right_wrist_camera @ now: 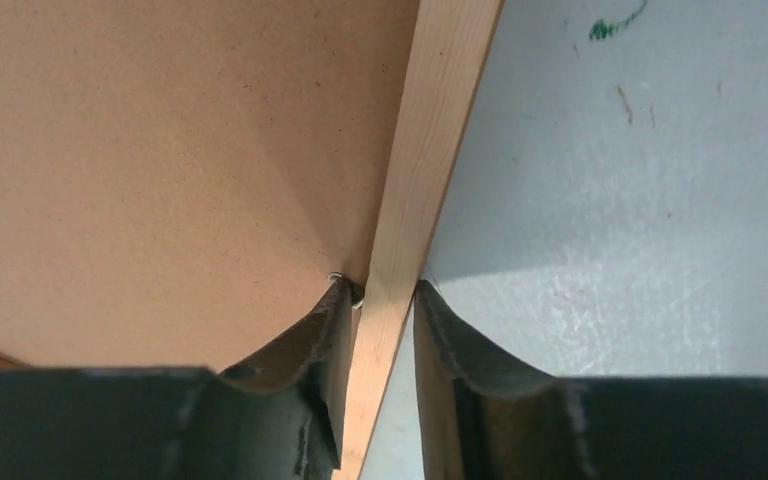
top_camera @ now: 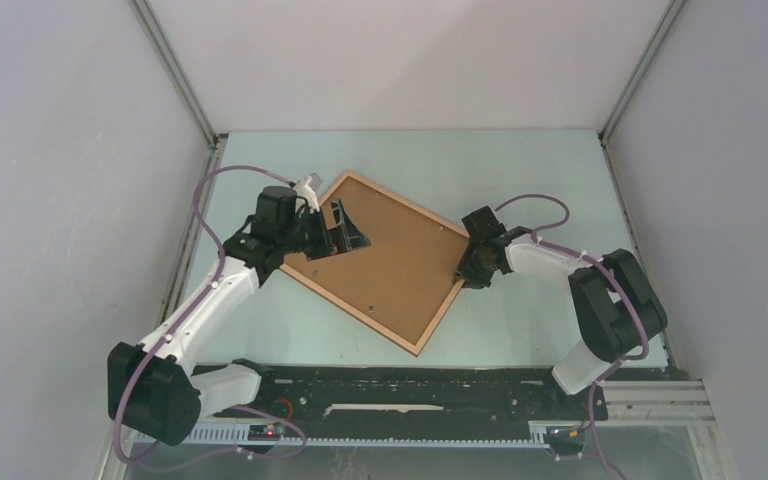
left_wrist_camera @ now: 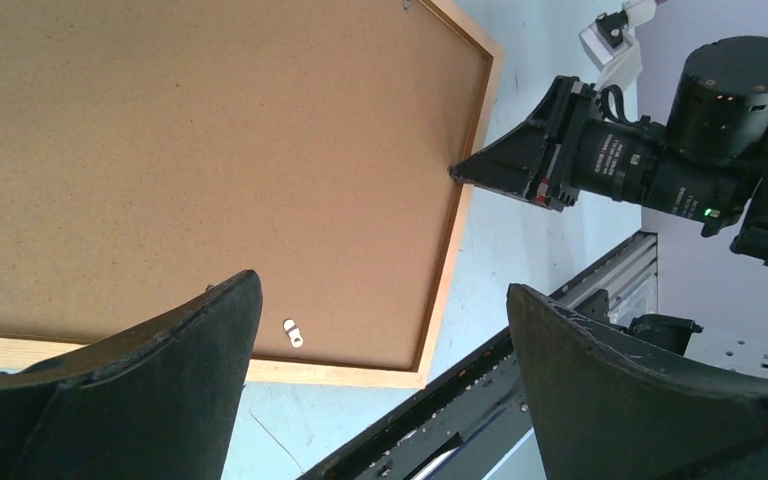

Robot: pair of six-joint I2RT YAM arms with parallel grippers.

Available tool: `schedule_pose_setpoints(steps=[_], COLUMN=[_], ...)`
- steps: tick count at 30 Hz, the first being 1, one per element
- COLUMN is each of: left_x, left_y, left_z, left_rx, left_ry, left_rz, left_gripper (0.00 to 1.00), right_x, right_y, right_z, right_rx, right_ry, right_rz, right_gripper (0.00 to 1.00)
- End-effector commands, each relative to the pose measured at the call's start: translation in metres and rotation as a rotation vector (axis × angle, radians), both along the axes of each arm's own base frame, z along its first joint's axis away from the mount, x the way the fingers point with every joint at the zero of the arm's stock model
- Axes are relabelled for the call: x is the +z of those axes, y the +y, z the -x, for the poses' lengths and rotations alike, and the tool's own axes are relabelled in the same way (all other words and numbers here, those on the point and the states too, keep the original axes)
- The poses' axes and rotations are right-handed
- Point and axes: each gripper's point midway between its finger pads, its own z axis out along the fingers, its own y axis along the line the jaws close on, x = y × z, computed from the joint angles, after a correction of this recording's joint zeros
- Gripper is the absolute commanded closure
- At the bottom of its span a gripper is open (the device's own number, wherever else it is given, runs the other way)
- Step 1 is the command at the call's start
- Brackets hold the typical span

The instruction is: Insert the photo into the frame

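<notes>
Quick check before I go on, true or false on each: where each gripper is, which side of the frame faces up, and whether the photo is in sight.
1. The right gripper has a finger on either side of one rail of the thin light-brown wooden picture frame. True.
2. The left gripper is shut on the frame. False: its jaws stand wide open above the frame and hold nothing.
3. The frame lies back side up, with the plain brown flat backing board showing. True.
4. The white-bordered photo lies in plain sight beside the frame. False: no photo shows in any view.
</notes>
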Motion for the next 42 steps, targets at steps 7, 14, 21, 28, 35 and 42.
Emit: schedule_pose_setpoints(steps=[7, 14, 21, 28, 35, 42], left_x=[0.001, -0.002, -0.008, -0.010, -0.007, -0.003], left_y=[-0.004, -0.006, -0.008, -0.009, -0.013, -0.008], left_z=[-0.002, -0.004, -0.002, 0.000, -0.006, -0.004], left_rx=[-0.053, -0.063, -0.075, -0.095, -0.124, -0.138], left_ry=[-0.031, -0.024, -0.010, -0.003, -0.005, -0.003], left_rz=[-0.007, -0.003, 0.001, -0.004, -0.013, -0.022], left_gripper=[0.00, 0.00, 0.00, 0.00, 0.00, 0.00], right_x=[-0.003, 0.010, 0.033, 0.049, 0.049, 0.036], right_y=[-0.014, -0.014, -0.011, -0.024, -0.020, -0.023], right_z=[-0.015, -0.036, -0.054, -0.061, -0.052, -0.041], right_rx=[0.328, 0.472, 0.575, 0.421, 0.328, 0.399], right_ry=[-0.074, -0.151, -0.241, -0.197, -0.131, -0.077], right_rz=[0.088, 0.048, 0.080, 0.126, 0.070, 0.183], right_gripper=[0.88, 1.00, 1.00, 0.65, 0.42, 0.42])
